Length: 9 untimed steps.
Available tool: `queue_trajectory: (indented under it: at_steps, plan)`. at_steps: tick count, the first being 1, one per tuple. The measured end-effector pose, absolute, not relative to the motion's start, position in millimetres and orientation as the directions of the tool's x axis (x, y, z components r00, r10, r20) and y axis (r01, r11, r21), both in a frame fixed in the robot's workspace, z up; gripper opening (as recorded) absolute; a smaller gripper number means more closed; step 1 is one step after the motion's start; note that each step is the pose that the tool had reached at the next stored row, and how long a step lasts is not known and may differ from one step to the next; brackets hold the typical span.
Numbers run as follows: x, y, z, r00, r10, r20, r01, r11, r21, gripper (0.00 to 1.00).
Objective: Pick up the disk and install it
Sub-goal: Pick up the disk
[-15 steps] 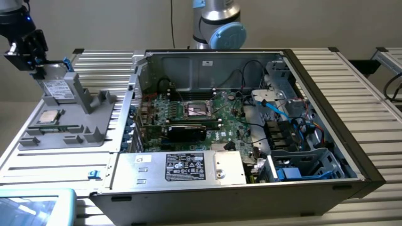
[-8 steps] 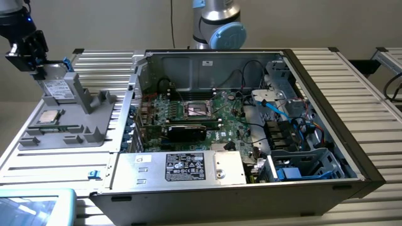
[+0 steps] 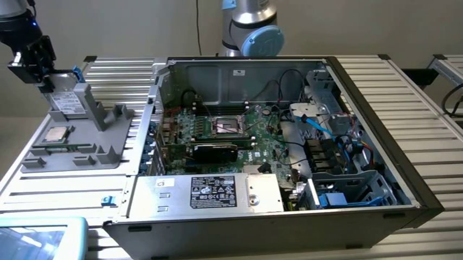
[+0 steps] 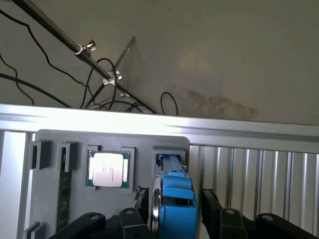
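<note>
The disk (image 3: 69, 101) stands on edge in a slot of the grey holder (image 3: 79, 147) at the exterior view's left, white label facing out, blue carrier on top. My gripper (image 3: 52, 81) has come down over its top end. In the wrist view the disk's blue carrier (image 4: 177, 199) sits between the two black fingers (image 4: 142, 203), one on each side with a thin gap. The gripper (image 4: 175, 209) is open, straddling the disk.
A square CPU chip (image 3: 56, 134) lies in the holder beside the disk, also the CPU chip (image 4: 108, 169). The open computer case (image 3: 289, 135) has a drive bay (image 3: 347, 189) at its front right and a silver power supply (image 3: 217, 192). Slatted aluminium table (image 3: 405, 108) surrounds it.
</note>
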State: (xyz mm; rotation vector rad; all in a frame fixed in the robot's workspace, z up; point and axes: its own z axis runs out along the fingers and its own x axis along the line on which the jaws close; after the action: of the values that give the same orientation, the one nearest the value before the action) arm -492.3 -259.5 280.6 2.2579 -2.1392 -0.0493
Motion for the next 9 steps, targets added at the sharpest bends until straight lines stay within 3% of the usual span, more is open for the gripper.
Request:
queue_trajectory:
  at_steps: [6,8,9]
  plan:
    - [-492.3,-259.8,279.6,0.054,-0.999,-0.002,-0.997,-0.054,0.046,0.55]
    - [-492.3,-259.9,279.5,0.054,-0.999,-0.002,-0.997,-0.054,0.046,0.52]
    - [-492.3,-260.0,279.4,0.054,-0.999,-0.002,-0.997,-0.054,0.046,0.46]
